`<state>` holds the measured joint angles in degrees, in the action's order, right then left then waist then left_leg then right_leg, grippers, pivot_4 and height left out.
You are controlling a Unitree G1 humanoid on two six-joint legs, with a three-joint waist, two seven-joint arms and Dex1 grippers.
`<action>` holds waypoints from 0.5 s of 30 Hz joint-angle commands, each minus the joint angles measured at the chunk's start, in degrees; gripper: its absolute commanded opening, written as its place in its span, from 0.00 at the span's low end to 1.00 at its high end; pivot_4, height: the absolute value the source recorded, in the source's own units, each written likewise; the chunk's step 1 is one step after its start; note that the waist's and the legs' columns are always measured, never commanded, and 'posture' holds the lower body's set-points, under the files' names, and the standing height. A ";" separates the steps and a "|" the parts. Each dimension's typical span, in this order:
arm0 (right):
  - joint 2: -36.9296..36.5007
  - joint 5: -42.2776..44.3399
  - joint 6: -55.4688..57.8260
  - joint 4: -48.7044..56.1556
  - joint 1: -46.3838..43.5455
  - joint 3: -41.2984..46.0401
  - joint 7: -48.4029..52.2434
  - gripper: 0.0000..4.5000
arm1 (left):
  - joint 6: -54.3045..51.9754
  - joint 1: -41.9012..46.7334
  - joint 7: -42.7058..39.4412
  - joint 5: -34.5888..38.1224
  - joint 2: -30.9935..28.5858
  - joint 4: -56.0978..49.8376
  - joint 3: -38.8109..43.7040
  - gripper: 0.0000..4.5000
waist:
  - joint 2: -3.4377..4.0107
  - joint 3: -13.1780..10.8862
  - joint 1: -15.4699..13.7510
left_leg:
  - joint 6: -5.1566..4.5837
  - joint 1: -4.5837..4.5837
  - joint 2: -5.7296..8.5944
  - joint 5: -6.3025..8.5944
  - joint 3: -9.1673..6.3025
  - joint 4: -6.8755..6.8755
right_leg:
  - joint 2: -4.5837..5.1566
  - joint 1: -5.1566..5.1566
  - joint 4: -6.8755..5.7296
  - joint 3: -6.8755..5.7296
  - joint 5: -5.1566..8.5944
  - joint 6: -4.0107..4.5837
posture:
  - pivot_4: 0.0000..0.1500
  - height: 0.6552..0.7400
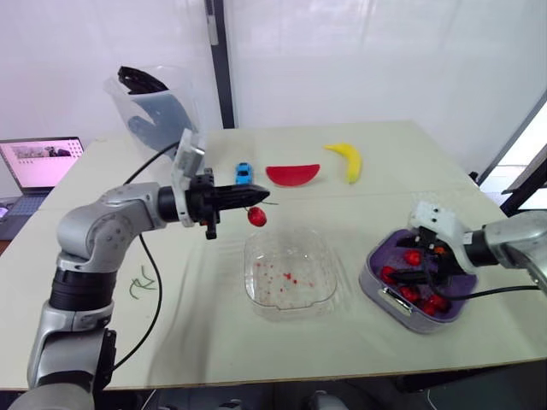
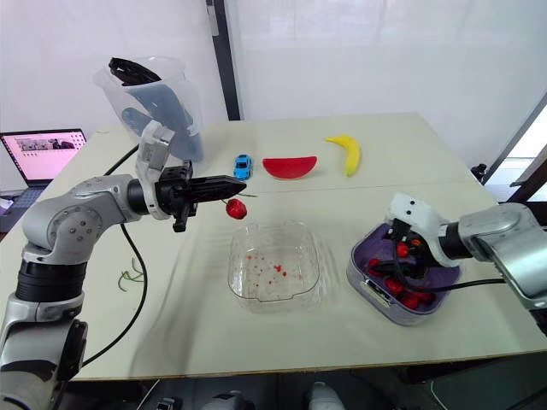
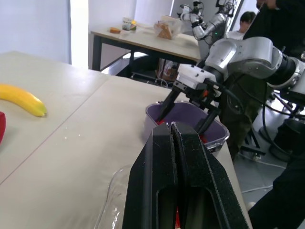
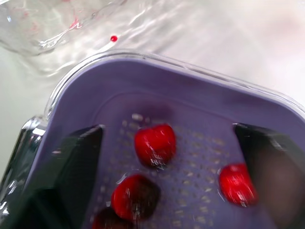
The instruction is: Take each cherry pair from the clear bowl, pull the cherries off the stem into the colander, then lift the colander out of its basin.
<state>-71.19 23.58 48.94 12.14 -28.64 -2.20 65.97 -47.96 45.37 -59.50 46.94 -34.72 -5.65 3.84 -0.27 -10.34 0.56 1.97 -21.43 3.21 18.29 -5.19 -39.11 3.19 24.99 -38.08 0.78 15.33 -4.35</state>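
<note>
We judge the cherry soft and light, best held by its stem, where the left gripper clamps over the bowl's far rim; the right gripper gapes.

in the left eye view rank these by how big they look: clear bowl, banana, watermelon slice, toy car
1. clear bowl, clearly largest
2. watermelon slice
3. banana, close to the slice, so that order is unsure
4. toy car, smallest
</note>
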 commanded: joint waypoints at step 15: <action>35.34 13.74 11.71 11.54 -25.54 -4.67 -19.30 0.98 | -1.49 2.87 2.21 3.98 1.83 -1.78 2.44 0.00 | -0.04 0.01 -0.25 | -0.04 -0.32 0.07 0.02 0.01 -0.08 | 0.06 0.33 0.01 0.10 -0.09 -0.12 | 1.00 1.00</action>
<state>-36.37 38.76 62.71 23.89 -52.44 -6.81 47.97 -49.43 47.35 -57.27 49.57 -32.55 -5.72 5.36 -0.31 -10.33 0.31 1.92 -21.77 3.30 18.31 -5.17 -39.21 3.26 25.33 -38.06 0.89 15.23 -4.49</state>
